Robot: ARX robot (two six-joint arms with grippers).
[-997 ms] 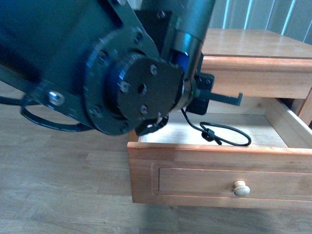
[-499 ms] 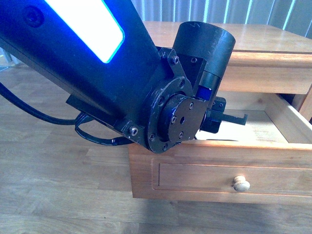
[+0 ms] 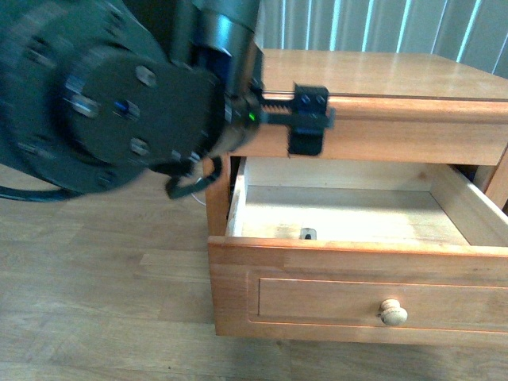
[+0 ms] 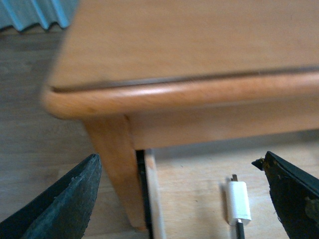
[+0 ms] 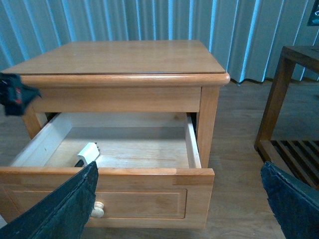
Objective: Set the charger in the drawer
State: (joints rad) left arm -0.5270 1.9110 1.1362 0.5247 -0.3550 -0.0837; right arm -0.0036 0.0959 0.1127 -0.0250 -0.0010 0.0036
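Charger (image 4: 238,201) lies in the open drawer (image 5: 124,172); left gripper (image 4: 179,160) (jaws apart) above.

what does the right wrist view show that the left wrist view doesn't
Only the right wrist view: the whole drawer pulled open, its knob, and a slatted wooden stand beside the cabinet.

Only the left wrist view: the charger close up, with the start of its black cable, seen between the fingers of the open left gripper.

Both: the white charger lying on the drawer floor, the cabinet top and the blue curtain.
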